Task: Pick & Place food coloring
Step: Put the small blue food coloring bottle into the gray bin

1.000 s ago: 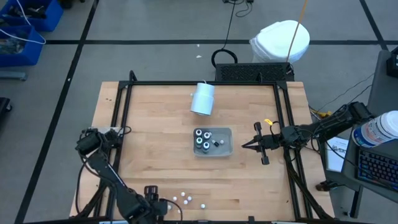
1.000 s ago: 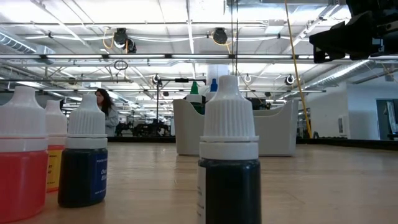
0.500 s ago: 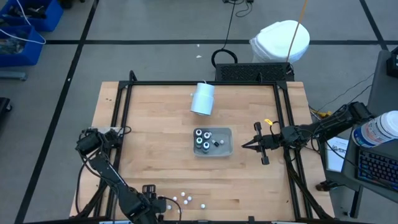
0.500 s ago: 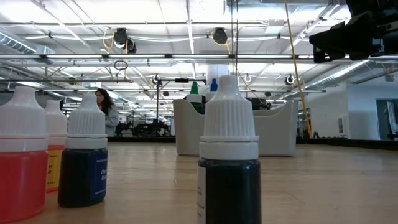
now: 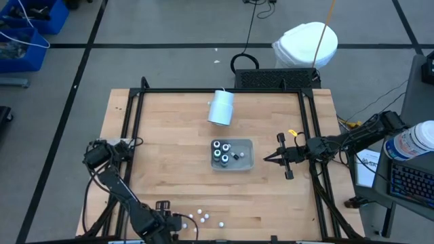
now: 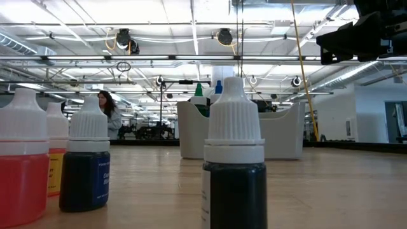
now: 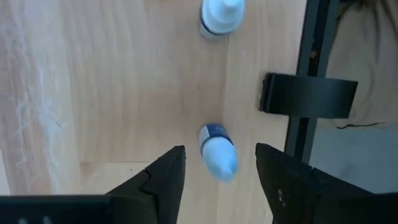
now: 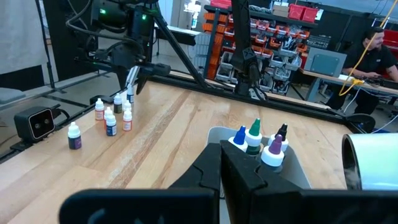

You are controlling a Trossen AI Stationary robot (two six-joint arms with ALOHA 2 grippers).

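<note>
food coloring [image 5: 202, 217]: loose bottles clustered at table's [image 5: 176, 163] near edge, more in tray [image 5: 248, 161] mid-table | left gripper [image 7: 216, 163] at near edge, fingers apart around one bottle [image 7: 217, 152], not touching | right gripper [image 5: 266, 160] shut, beside tray's right edge

A pale wooden desk [image 5: 169, 156] with a black frame along its edges carries everything. Near its middle sits a pale grey-blue tray [image 5: 247, 163], and towards the far edge a pale blue-white cylinder [image 5: 221, 107] lies on its side. Close to the near edge, a loose cluster of small food coloring bottles [image 5: 203, 217] with white caps stands directly on the wood, well apart from the tray; in the low view, some of them show red, orange and dark liquid.
</note>
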